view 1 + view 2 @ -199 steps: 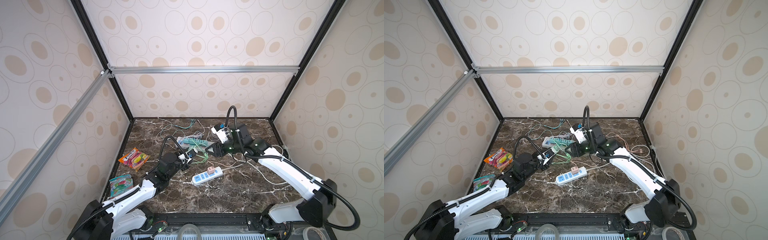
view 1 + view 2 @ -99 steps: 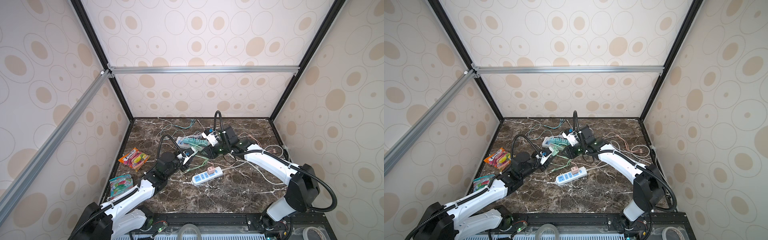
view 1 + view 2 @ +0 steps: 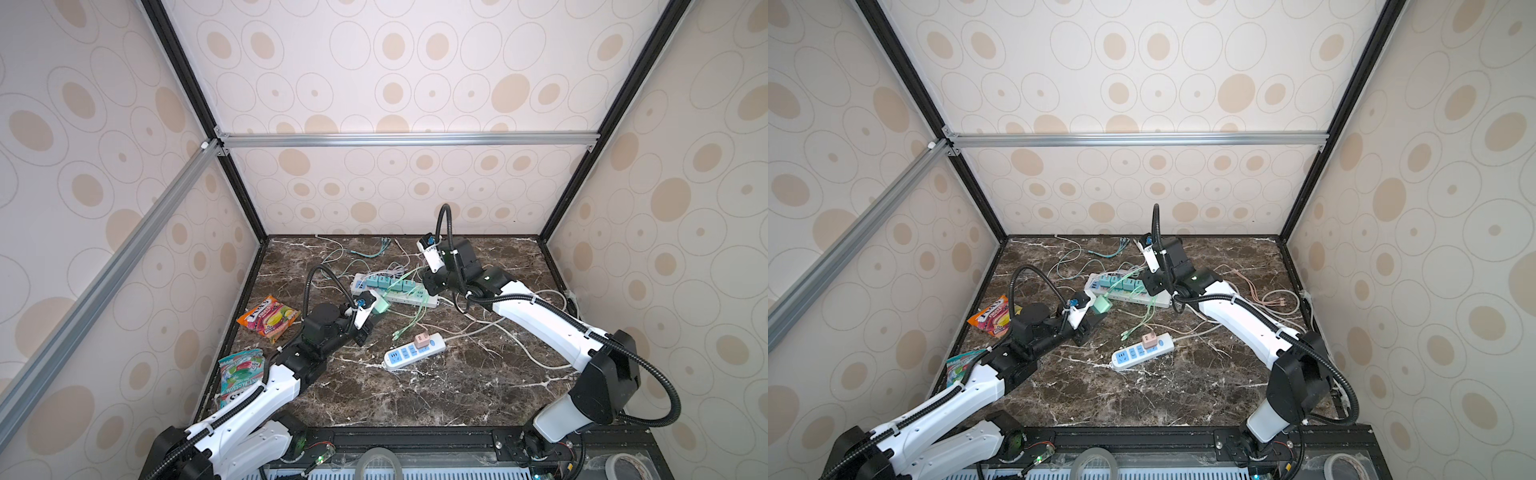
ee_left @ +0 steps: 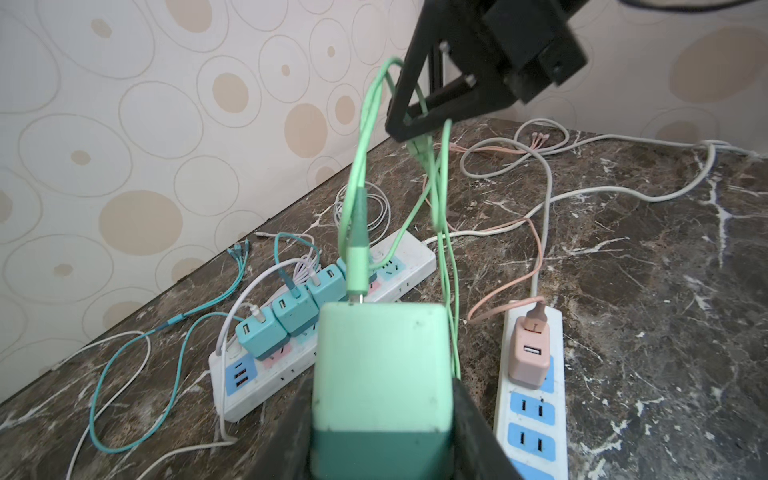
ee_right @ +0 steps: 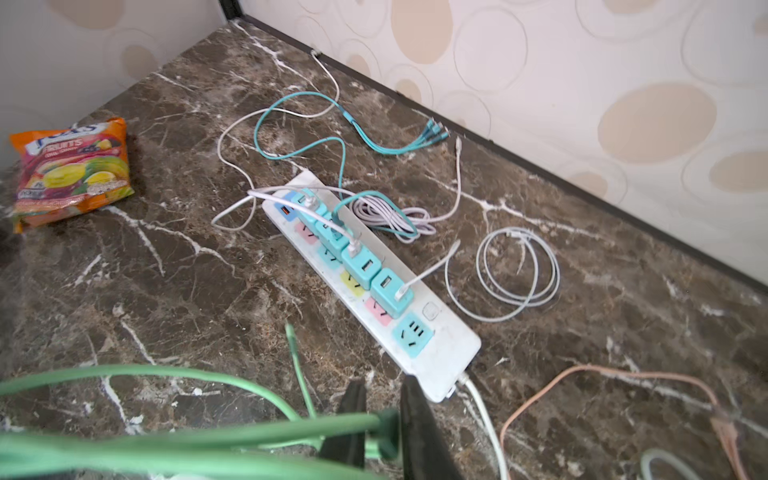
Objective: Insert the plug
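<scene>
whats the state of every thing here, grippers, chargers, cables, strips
green charger: clamped in the left gripper
left gripper: shut on green charger
green usb plug: tip at the green charger's port, some metal showing
right gripper: shut on green cable
long power strip: four teal chargers plugged in, end socket free
short power strip: pink charger plugged in
white cable coil: loose on table

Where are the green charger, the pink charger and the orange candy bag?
green charger point(image 4: 380, 365): left wrist view, its pale top face.
pink charger point(image 4: 530, 368): left wrist view, its body.
orange candy bag point(image 5: 70, 170): right wrist view, printed front.
</scene>
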You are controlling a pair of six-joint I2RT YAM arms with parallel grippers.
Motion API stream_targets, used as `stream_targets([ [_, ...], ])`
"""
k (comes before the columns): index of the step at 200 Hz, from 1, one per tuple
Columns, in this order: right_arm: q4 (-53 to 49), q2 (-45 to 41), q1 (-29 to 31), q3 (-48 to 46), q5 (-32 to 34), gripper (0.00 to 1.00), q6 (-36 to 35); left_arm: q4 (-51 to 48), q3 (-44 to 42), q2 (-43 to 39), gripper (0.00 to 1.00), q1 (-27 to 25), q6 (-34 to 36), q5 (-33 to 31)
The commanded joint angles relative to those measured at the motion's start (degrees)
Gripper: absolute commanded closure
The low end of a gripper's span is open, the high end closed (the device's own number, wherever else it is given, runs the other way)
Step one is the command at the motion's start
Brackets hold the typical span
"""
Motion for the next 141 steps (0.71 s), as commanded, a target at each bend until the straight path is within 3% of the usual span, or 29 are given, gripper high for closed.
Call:
stream_targets([
  [1, -1.38, 1.06, -0.88, 3.67, -9.85, 0.71, -3.80, -6.37, 3.37, -2.41, 1.00, 0.60, -2.87, -7.43],
  [24, -1.45, 3.76, -0.86, 6.15, -19.00, 0.64, -2.44, -10.61, 4.97, -3.72, 1.00, 1.00, -4.48, -13.47],
  [56, 0.99, 7.08, -0.79, 8.29, -17.36, 0.58, 4.66, -16.83, 7.30, -9.14, 1.00, 3.77, -7.02, -26.83],
  [77, 1.54, 7.42, -0.79, 8.20, -19.58, 0.44, 5.22, -20.92, 9.10, -14.57, 1.00, 8.34, -8.19, -32.26],
  [90, 2.97, 6.91, -0.73, 6.81, -23.83, 0.37, 4.22, -23.18, 10.29, -16.31, 1.00, 9.95, -6.65, -29.39],
  [104, 4.95, 6.31, -0.54, 5.06, -27.41, 0.25, 3.28, -24.95, 10.85, -16.09, 1.00, 10.01, -4.87, -21.70],
  [141, 11.34, 5.32, 1.16, 0.88, -32.10, 0.22, 0.88, -24.08, 10.61, -11.26, 1.00, 10.02, -3.52, -3.59],
])
